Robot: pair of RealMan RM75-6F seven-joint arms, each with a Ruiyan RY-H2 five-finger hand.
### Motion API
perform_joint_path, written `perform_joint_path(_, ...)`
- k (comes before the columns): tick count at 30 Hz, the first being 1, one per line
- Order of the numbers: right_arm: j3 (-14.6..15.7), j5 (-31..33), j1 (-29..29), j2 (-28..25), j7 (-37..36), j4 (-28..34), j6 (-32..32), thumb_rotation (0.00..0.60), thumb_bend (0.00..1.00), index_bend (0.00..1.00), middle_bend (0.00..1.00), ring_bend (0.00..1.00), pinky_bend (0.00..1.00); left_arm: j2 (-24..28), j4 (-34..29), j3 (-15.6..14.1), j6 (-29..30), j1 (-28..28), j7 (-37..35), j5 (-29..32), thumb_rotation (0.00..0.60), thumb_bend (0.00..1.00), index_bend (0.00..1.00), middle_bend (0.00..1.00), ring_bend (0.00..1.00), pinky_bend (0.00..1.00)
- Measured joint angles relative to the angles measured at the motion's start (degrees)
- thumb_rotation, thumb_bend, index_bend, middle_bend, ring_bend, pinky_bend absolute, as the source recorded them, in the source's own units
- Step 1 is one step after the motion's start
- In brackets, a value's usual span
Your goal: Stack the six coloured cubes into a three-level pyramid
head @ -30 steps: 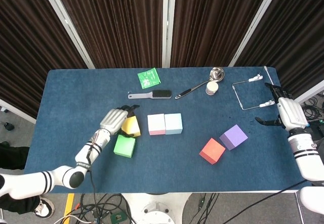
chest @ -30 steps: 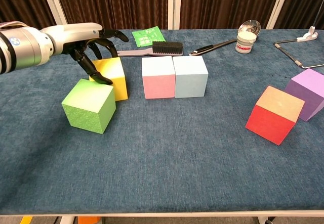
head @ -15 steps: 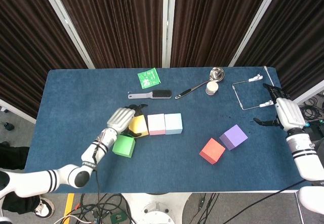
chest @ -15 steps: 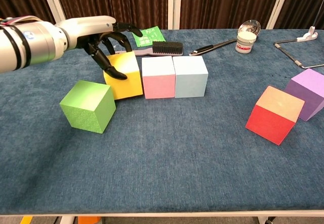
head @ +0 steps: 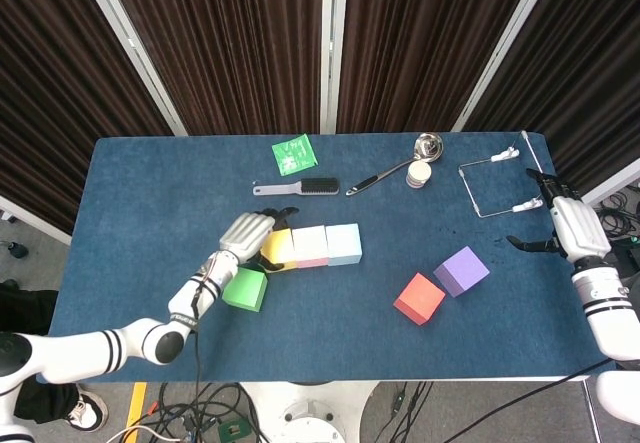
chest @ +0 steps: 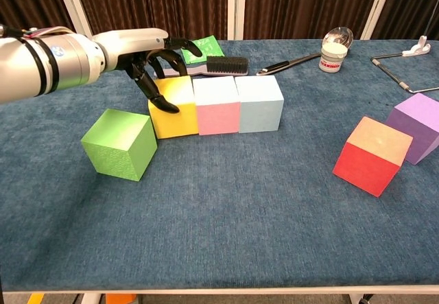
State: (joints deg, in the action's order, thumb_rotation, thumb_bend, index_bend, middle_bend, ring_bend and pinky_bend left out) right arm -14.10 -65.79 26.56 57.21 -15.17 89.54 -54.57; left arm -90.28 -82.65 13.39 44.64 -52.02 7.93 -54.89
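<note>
Now that the left hand, still clasping it, has slid the yellow cube against pink's nine-o'clock face, the base row stands complete; right hand idles open.

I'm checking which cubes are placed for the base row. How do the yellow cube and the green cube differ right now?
The yellow cube sits squarely in line with the pink cube and light blue cube, against the pink one; the green cube stands alone nearer the front, turned at an angle. The left hand grips the yellow cube; nothing touches the green one. Both rest on the blue table and look alike in size.
</note>
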Motion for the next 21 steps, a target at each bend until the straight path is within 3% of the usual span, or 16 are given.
perform_joint_path(21, 0.15, -0.04, 0.17, 0.78, -0.04, -1.16, 0.4, 0.6, 0.08, 0.0, 0.07, 0.0, 0.0, -0.25, 1.41, -0.1, -1.56, -0.24, -2.62, 0.69, 0.6, 0.16, 0.11, 0.46, 0.16, 0.29)
